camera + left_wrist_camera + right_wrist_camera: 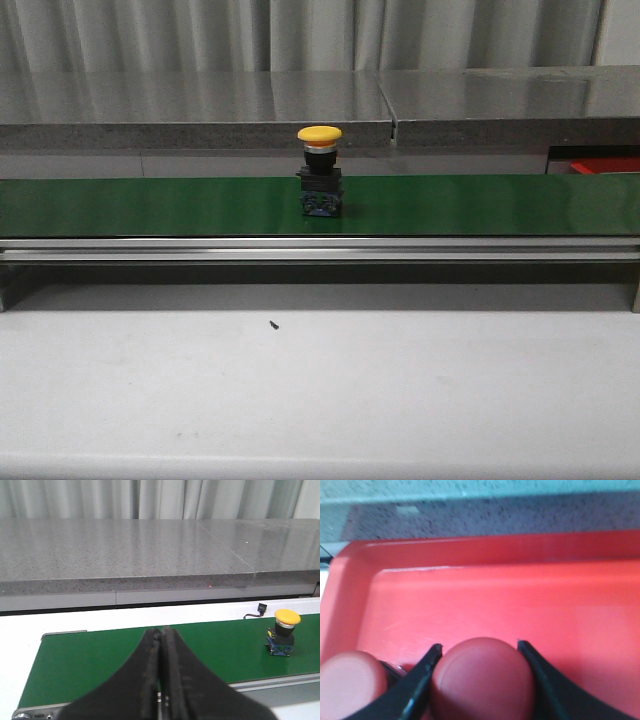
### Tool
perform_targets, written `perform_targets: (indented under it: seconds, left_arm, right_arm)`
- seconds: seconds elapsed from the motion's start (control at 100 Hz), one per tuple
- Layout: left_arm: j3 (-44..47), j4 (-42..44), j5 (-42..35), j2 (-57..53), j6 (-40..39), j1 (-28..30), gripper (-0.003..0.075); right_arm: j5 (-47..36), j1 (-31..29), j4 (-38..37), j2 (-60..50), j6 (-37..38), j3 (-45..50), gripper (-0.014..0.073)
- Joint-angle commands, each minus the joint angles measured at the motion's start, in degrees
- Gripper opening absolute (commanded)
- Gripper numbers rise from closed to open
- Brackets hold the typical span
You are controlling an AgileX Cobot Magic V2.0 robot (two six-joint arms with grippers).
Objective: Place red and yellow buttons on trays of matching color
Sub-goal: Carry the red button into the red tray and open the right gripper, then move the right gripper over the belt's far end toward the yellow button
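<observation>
A yellow button (319, 170) with a black and blue base stands upright on the green belt (150, 205); the left wrist view also shows this yellow button (283, 632), off to one side of my left gripper. My left gripper (161, 630) is shut and empty above the belt. My right gripper (479, 644) is shut on a red button (482, 677), its fingers against both sides of the cap, low over the red tray (520, 595). A second red button (350, 685) sits in that tray beside it. The yellow tray is out of view. Neither gripper shows in the front view.
The red tray's corner (605, 165) shows behind the belt at the far right. A grey stone shelf (200, 105) runs behind the belt. In front lies a white table (400, 390) with a small dark speck (273, 324). A small black connector (260, 609) lies beyond the belt.
</observation>
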Motion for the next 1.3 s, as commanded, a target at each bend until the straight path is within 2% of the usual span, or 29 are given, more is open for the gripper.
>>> perform_targets:
  seconds: [0.0,0.38,0.47,0.62,0.69,0.98,1.29]
  left_arm:
    - [-1.5,-1.4,-1.8,0.2,0.0,-0.4,-0.0019]
    - [-1.5,-1.4,-1.8,0.2,0.0,-0.4,-0.0019]
    - [-1.5,-1.4,-1.8,0.2,0.0,-0.4,-0.0019]
    - [-1.5,-1.4,-1.8,0.2,0.0,-0.4,-0.0019]
    - [-1.5,-1.4,-1.8,0.2,0.0,-0.4,-0.0019]
    - [-1.5,-1.4,-1.8,0.2,0.0,-0.4,-0.0019]
    - [-1.5,-1.4,-1.8,0.2,0.0,-0.4,-0.0019]
  right_arm:
    - [-2.7,-0.2,2.1,-3.1,-0.1,-2.0,0.0036]
    - [-3.5,0.8,2.5,-1.9,-0.1,-2.0,0.0060]
    - [-3.5,0.8,2.5,-1.9,-0.1,-2.0,0.0167]
    - [-3.4,0.8,2.5,-2.3,-0.1,-2.1,0.0465]
    - [-2.0,0.8,2.5,-2.3,-0.1,-3.1,0.0533]
    - [7.6,0.8,2.5,-3.5,0.7,-12.1,0.0541]
    - [14.3,0.8,-2.2,-12.8,4.0,-12.3,0.0539]
